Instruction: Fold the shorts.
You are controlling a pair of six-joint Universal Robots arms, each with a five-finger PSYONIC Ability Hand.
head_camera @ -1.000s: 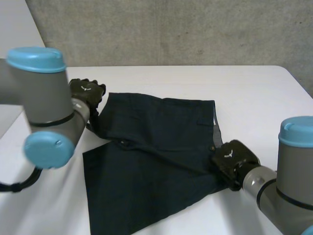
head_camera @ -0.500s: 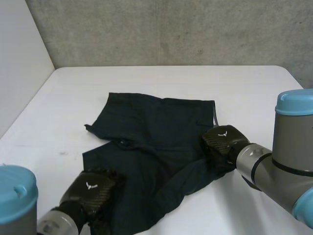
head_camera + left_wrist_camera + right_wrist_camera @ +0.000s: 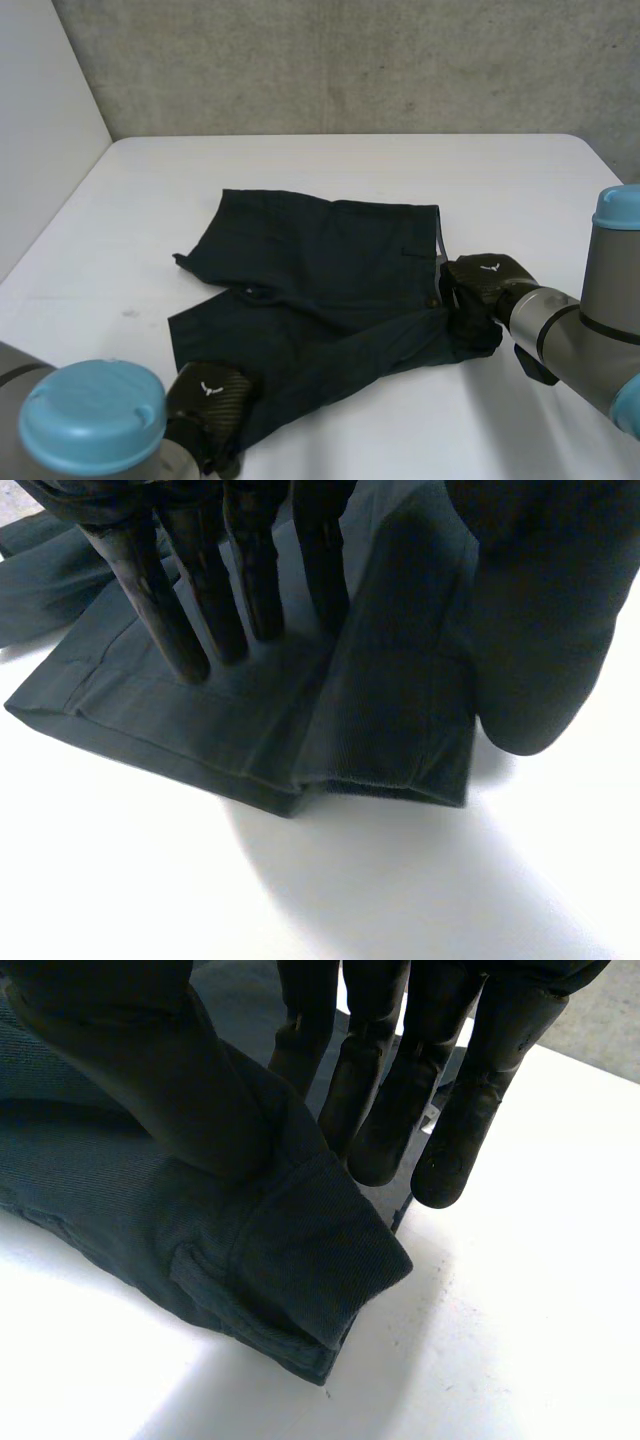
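Here the dark shorts (image 3: pixel 320 270) lie spread in the middle of the white table (image 3: pixel 330 170). The waistband is toward the robot's right, and the two legs reach toward its left. The far part of the cloth lies flat. The near part is pulled into long wrinkles that run between the two hands. Behind the table stands a grey wall (image 3: pixel 350 60).

The left hand (image 3: pixel 208 398) is at the near left corner of the shorts, on the hem of the nearer leg, just beside the light-blue cap of the left arm (image 3: pixel 92 415). In the left wrist view its fingers (image 3: pixel 190 630) come down with their tips on the upper side of the cloth, close to the stitched hem. The thumb (image 3: pixel 530 630) stands on the other side of a raised fold, so this fold is pinched between fingers and thumb. The hem corner below them seems lifted a little from the table, because a shadow lies under it.

The right hand (image 3: pixel 482 280) is at the near right corner of the shorts, where the cloth is gathered into a small bunch. In the right wrist view the thumb (image 3: pixel 130 1070) presses on top of a thick rolled edge of the cloth, and the fingers (image 3: pixel 450 1110) are curled behind it. The edge is clamped between them. The fingertips hang just over the table, beside the cloth. The right arm (image 3: pixel 560 330) reaches in from the near right side.
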